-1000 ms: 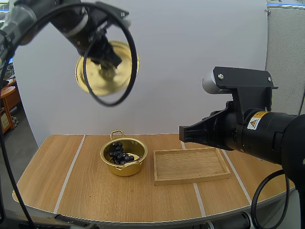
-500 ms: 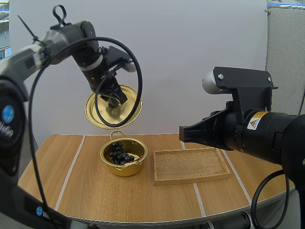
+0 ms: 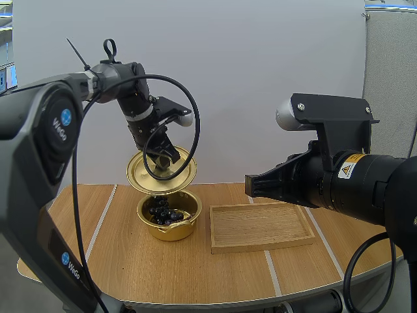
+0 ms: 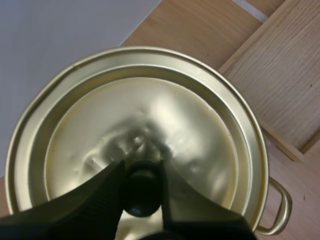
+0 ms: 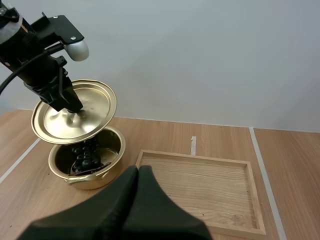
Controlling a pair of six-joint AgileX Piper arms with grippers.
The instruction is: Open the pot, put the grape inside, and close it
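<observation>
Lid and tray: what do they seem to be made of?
The lid looks like thin metal, glossy gold: it mirrors light and shows small dents near its black knob, possibly plastic. The tray looks like bare pale wood, matte, with visible grain.

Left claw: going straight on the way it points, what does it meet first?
The left claw pinches the lid by its knob, pointing down. Pushed on, the lid would probably meet the pot rim, grapes beneath; gap unclear.
</observation>
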